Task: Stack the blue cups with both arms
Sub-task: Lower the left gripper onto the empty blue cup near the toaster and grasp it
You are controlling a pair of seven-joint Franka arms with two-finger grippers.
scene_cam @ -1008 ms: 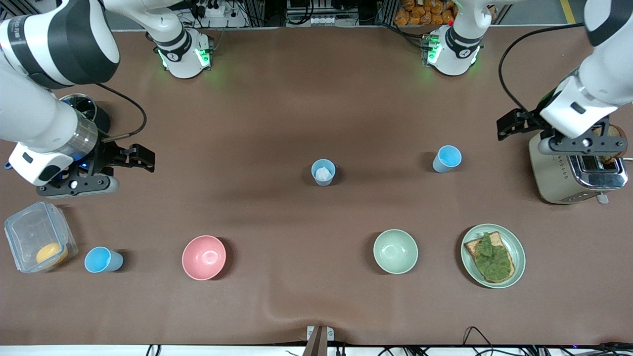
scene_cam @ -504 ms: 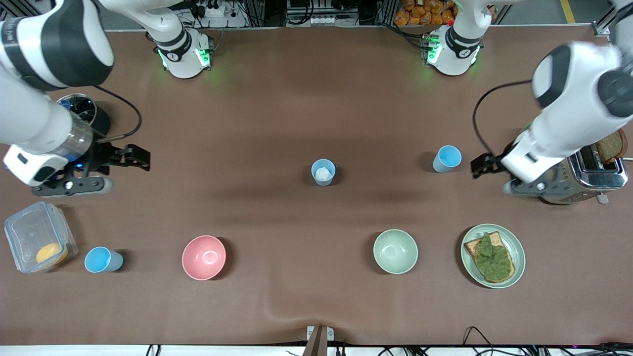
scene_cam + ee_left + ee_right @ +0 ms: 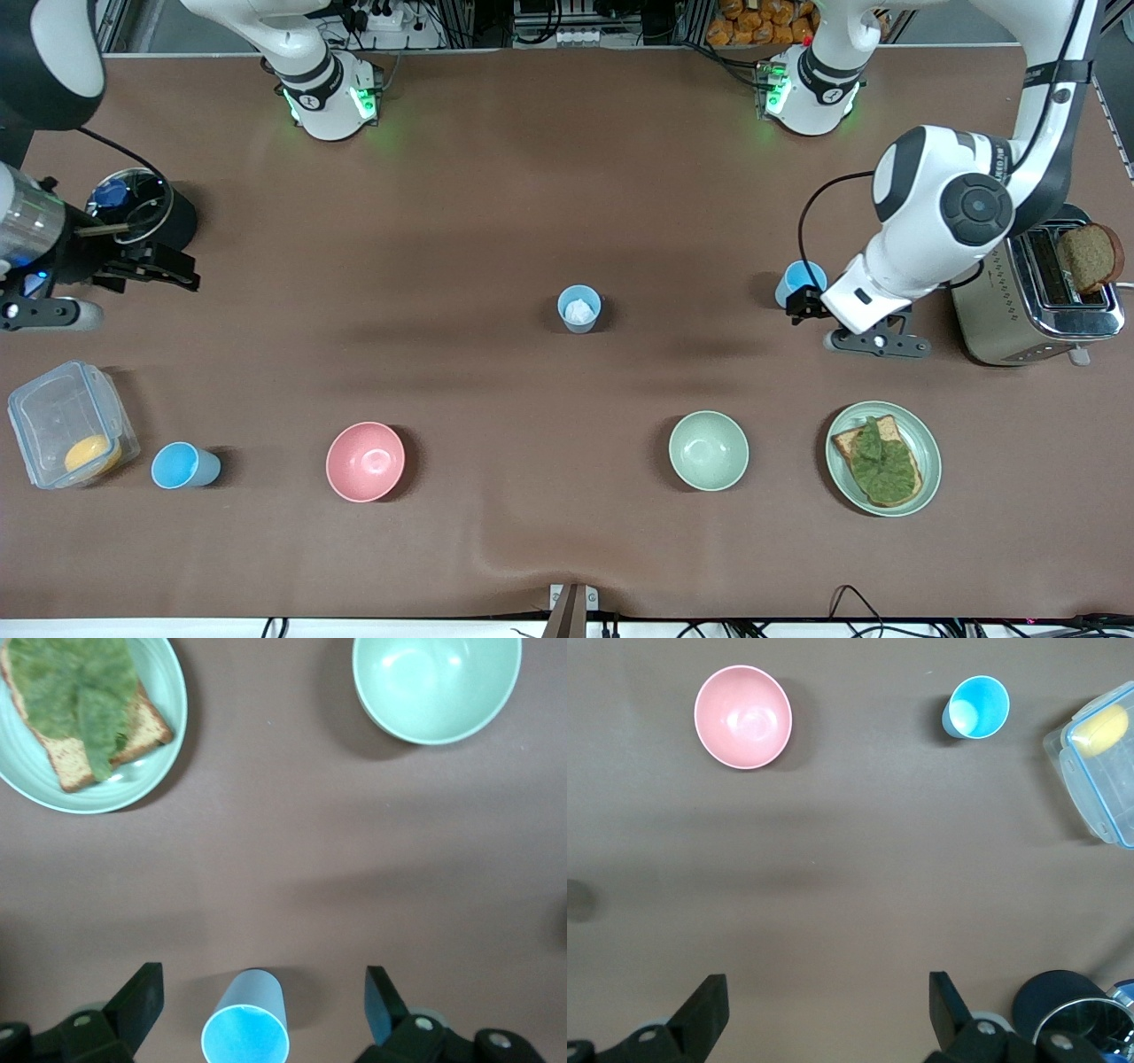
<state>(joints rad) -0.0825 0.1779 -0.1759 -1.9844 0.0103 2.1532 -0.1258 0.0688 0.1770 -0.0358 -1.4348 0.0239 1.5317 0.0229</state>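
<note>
Your left gripper [image 3: 257, 1010] is wide open, with its black fingers still well above a blue cup [image 3: 245, 1028], and neither finger touches it. You can see that same cup [image 3: 800, 282] in the front view, standing toward the left arm's end of the table, near the toaster [image 3: 1032, 297] that sits at that end's edge with a slice of bread [image 3: 1088, 255] poking out. Your right gripper [image 3: 824, 1010] is open too, and it holds nothing. It hangs over the edge at the right arm's end of the table [image 3: 496, 177], just beside a black pot [image 3: 146, 208]. You have a second blue cup [image 3: 579, 308] in the middle of the table, with something white inside it; I cannot tell what the white thing is. Your third blue cup [image 3: 182, 466] stands near the corner at the right arm's end that is closest to the front camera, just beside a clear box [image 3: 66, 434] with something yellow inside. A pink bowl [image 3: 365, 461] sits a little farther along that front edge. A pale green bowl [image 3: 708, 450] and a green plate [image 3: 921, 483] with toast and a green leaf sit along the same edge, toward the left arm's end. All three cups stand well apart, and none is stacked yet.
</note>
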